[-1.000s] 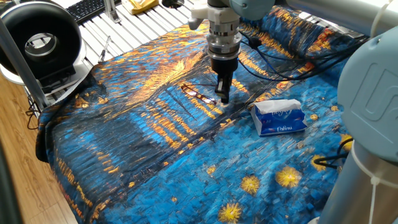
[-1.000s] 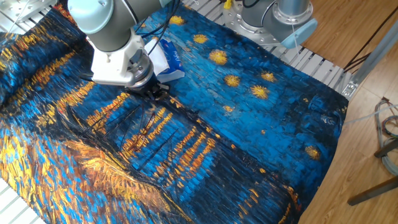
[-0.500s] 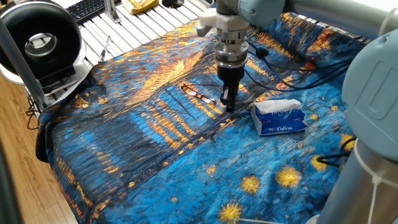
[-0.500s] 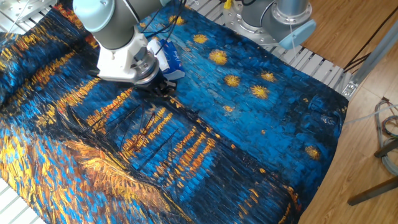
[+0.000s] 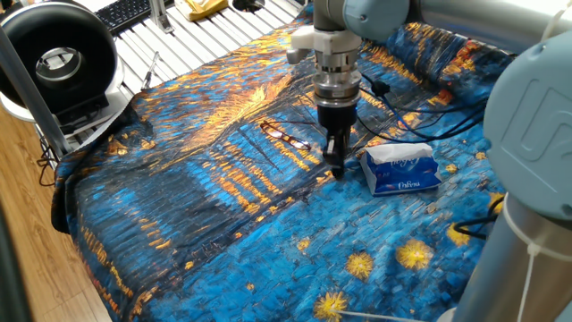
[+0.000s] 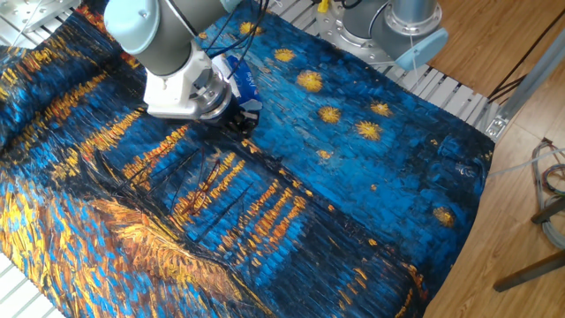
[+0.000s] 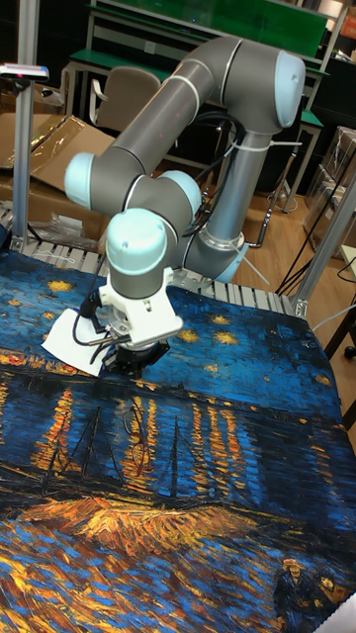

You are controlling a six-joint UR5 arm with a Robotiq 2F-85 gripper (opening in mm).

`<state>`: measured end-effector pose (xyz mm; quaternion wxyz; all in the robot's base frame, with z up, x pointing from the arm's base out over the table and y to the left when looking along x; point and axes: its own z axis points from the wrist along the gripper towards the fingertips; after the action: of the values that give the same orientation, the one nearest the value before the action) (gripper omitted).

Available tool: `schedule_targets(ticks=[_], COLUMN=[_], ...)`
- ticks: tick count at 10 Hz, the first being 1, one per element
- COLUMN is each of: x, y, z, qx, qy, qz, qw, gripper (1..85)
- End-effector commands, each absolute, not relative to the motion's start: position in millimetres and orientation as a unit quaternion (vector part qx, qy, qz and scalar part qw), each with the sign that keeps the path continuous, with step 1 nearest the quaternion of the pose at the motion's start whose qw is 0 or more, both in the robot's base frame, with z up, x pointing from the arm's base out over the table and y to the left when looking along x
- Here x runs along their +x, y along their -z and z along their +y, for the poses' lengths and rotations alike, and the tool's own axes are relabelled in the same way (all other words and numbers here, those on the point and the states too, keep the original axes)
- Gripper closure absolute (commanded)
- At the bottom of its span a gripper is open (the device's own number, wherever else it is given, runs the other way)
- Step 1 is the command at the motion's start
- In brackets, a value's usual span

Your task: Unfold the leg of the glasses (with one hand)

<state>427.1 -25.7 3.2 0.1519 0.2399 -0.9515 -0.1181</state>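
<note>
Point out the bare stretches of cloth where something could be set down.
Free: the near cloth in front of the glasses, toward the fan. Crowded: between the glasses and tissue pack, where the gripper stands.

From my console I see the table draped in a cloth [image 5: 206, 206] printed with a starry night scene, deep blue with orange and yellow swirls; its edge hangs over a slatted metal tabletop [image 6: 459, 102] that shows at the far side; the floor [image 5: 27, 241] is warm wood planking; a black round fan [image 5: 58, 58] stands on a white base at one corner, and a black keyboard [image 5: 125, 12] lies on the slats beyond it; in the tall fixed view a green-topped workbench [image 7: 198, 25] runs along the back, with a chair [image 7: 124, 99] in front of it and flattened cardboard [image 7: 44, 148] leaning nearby; the room beyond is dim.
</note>
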Motion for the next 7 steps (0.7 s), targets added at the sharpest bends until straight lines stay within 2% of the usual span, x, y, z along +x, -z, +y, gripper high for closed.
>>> schedule_targets(ticks=[1, 7], x=[422, 434], y=[-3, -9], z=[-22, -30], qx=[0.241, 0.260], qy=[0.127, 0.119], qz=[-0.948, -0.942], qw=[0.166, 0.176], gripper=[84.7, 84.7])
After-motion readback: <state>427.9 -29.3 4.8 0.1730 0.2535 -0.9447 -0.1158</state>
